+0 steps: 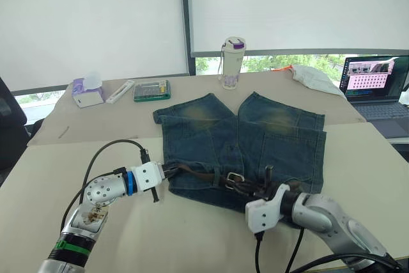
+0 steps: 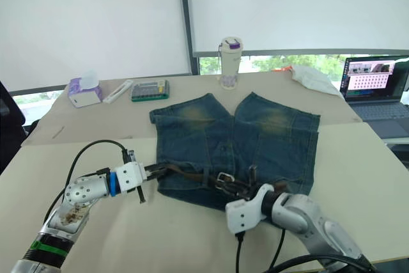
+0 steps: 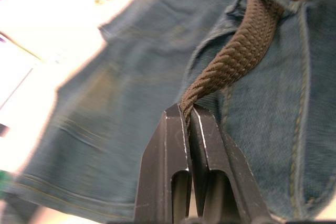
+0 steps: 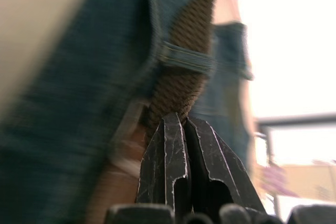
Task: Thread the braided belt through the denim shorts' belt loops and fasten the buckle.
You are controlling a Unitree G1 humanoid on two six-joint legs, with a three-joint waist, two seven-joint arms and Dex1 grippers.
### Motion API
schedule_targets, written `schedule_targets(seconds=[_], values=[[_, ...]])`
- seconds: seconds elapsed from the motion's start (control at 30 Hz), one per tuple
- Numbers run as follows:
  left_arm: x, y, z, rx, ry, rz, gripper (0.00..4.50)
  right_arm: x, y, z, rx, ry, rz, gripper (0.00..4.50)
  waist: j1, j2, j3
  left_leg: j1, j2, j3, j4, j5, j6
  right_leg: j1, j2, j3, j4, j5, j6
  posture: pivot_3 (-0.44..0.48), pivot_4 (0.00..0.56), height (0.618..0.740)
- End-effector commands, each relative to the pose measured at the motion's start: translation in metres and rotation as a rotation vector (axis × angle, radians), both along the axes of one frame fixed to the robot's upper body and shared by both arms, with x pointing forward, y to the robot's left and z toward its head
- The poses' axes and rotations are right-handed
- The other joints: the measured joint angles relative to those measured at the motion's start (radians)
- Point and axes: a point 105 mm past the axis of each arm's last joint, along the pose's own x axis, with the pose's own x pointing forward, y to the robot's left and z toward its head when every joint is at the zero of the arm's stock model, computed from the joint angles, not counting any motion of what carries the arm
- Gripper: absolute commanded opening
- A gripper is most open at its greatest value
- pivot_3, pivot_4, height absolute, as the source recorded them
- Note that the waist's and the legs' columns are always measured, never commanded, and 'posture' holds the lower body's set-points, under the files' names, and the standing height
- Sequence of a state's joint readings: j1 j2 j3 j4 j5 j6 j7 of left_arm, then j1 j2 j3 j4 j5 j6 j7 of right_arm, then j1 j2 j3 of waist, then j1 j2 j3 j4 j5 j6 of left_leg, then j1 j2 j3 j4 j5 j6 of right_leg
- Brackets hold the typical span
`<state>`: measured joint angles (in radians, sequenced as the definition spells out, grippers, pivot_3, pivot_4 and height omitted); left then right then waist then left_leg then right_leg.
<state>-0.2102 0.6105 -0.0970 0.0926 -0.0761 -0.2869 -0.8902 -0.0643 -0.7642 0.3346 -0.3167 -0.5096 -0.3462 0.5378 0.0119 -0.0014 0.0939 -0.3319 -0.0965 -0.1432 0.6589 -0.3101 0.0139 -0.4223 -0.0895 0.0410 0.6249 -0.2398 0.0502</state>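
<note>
Beige table (image 1: pixel 77 234) held the denim shorts (image 1: pixel 255 139) flat, waistband toward the robot, w/ the braided belt (image 1: pixel 204 174) lying along it. Left gripper (image 3: pixel 187 113) was clenched on the strap's end at the shorts' 9 o'clock edge, prob. to keep tension. Right gripper (image 4: pixel 184 120) was clenched on the belt by a belt loop (image 4: pixel 186 59), buckle (image 1: pixel 234 178) at approx. its 10 o'clock, prob. for fastening.

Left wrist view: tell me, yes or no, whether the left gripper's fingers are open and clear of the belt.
No, the left gripper is shut on the braided belt, pinching its brown weave between the fingertips.
</note>
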Motion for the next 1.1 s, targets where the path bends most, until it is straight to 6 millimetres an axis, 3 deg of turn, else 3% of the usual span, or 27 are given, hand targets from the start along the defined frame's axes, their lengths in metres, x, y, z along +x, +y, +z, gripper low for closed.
schedule_targets(seconds=[0.03, 0.1, 0.23, 0.3, 0.4, 0.47, 0.5, 0.57, 0.67, 0.73, 0.8, 1.0, 1.1], values=[[0.0, 0.005, 0.019, -0.08, 0.092, 0.001, 0.34, -0.007, 0.0, -0.011, -0.04, 0.037, 0.06, 0.02, -0.001, 0.0, 0.0, 0.0, 0.0, 0.0, 0.0, 0.0, 0.0, 0.0, 0.0, 0.0, 0.0, 0.0, 0.0, 0.0, 0.15, 0.74], [-0.002, 0.007, 0.021, -0.109, 0.187, -0.007, 0.99, -0.006, -0.001, -0.014, -0.052, 0.056, 0.064, 0.0, -0.001, 0.0, 0.0, 0.001, 0.0, 0.0, 0.0, 0.0, 0.001, 0.001, 0.0, 0.0, 0.0, 0.0, 0.0, 0.0, 0.15, 0.74], [-0.027, 0.012, 0.027, -0.194, 0.676, -0.084, 2.34, 0.003, -0.005, -0.012, -0.057, 0.059, 0.044, 0.0, -0.005, 0.0, 0.0, 0.002, 0.0, 0.001, 0.0, 0.0, 0.001, 0.001, 0.002, 0.0, 0.001, 0.0, 0.0, 0.0, 0.15, 0.74], [-0.037, 0.019, 0.036, -0.22, 0.831, -0.116, 2.34, 0.007, -0.008, -0.011, -0.057, 0.075, 0.014, 0.0, -0.006, 0.0, 0.001, 0.002, 0.0, 0.001, 0.0, -0.001, 0.002, 0.001, 0.002, 0.0, 0.002, -0.001, 0.001, 0.0, 0.15, 0.74], [-0.036, 0.022, 0.061, -0.334, 0.948, -0.146, 2.34, 0.013, -0.012, -0.007, -0.059, 0.088, -0.017, 0.0, -0.003, 0.0, 0.001, 0.003, 0.0, 0.001, 0.0, -0.001, 0.002, 0.002, 0.002, -0.001, 0.002, -0.001, 0.0, 0.0, 0.15, 0.74], [-0.037, 0.014, 0.075, -0.369, 0.981, -0.199, 2.4, 0.014, -0.013, -0.005, -0.058, 0.088, -0.023, 0.78, -0.002, 0.0, 0.001, 0.004, 0.0, 0.001, 0.0, -0.001, 0.002, 0.002, 0.002, -0.001, 0.001, -0.001, 0.0, 0.0, 0.15, 0.74], [-0.034, 0.007, 0.079, -0.388, 0.977, -0.209, 2.13, 0.014, -0.013, -0.004, -0.06, 0.087, -0.031, 1.05, -0.002, 0.0, 0.001, 0.004, 0.0, 0.001, 0.0, -0.001, 0.002, 0.002, 0.002, -0.001, 0.001, -0.001, 0.0, 0.0, 0.15, 0.74], [-0.029, -0.004, 0.081, -0.399, 0.96, -0.219, 1.61, 0.015, -0.015, -0.005, -0.074, 0.08, -0.05, 1.07, -0.001, 0.0, 0.001, 0.004, 0.0, 0.001, 0.0, -0.001, 0.001, 0.002, 0.002, -0.001, 0.001, -0.001, 0.0, 0.0, 0.15, 0.74], [-0.019, -0.026, 0.065, -0.325, 0.916, -0.186, 0.52, 0.026, -0.018, -0.006, -0.081, 0.027, -0.107, 1.07, -0.001, -0.001, 0.001, 0.004, 0.0, 0.001, 0.0, -0.001, 0.001, 0.002, 0.002, 0.0, 0.001, -0.001, 0.0, 0.0, 0.15, 0.74], [-0.012, -0.036, 0.044, -0.261, 0.896, -0.131, 0.0, 0.026, -0.015, -0.008, -0.069, 0.01, -0.118, 0.51, -0.001, -0.001, 0.0, 0.004, 0.0, 0.002, 0.0, -0.001, 0.0, 0.002, 0.002, 0.001, 0.001, -0.001, 0.0, 0.0, 0.15, 0.74], [-0.005, -0.041, 0.019, -0.168, 0.856, -0.079, 0.0, 0.022, -0.013, -0.014, -0.07, 0.037, -0.125, 0.01, -0.001, -0.001, 0.0, 0.004, 0.0, 0.003, 0.0, -0.001, 0.0, 0.002, 0.002, 0.003, 0.001, -0.001, 0.0, 0.0, 0.15, 0.74], [0.005, -0.039, -0.037, -0.042, 0.786, 0.015, 0.0, 0.018, -0.02, -0.029, -0.065, 0.117, -0.188, 0.01, 0.003, -0.002, -0.001, 0.006, 0.001, 0.005, 0.0, -0.002, -0.001, 0.002, 0.003, 0.004, 0.001, -0.001, -0.001, 0.0, 0.15, 0.74], [0.014, -0.042, -0.048, -0.053, 0.729, 0.058, 0.0, 0.014, -0.021, -0.029, -0.031, 0.16, -0.213, 0.01, 0.016, -0.002, -0.002, 0.01, 0.001, 0.005, 0.0, -0.003, 0.0, 0.009, 0.002, 0.004, -0.001, -0.001, -0.001, 0.0, 0.15, 0.74]])
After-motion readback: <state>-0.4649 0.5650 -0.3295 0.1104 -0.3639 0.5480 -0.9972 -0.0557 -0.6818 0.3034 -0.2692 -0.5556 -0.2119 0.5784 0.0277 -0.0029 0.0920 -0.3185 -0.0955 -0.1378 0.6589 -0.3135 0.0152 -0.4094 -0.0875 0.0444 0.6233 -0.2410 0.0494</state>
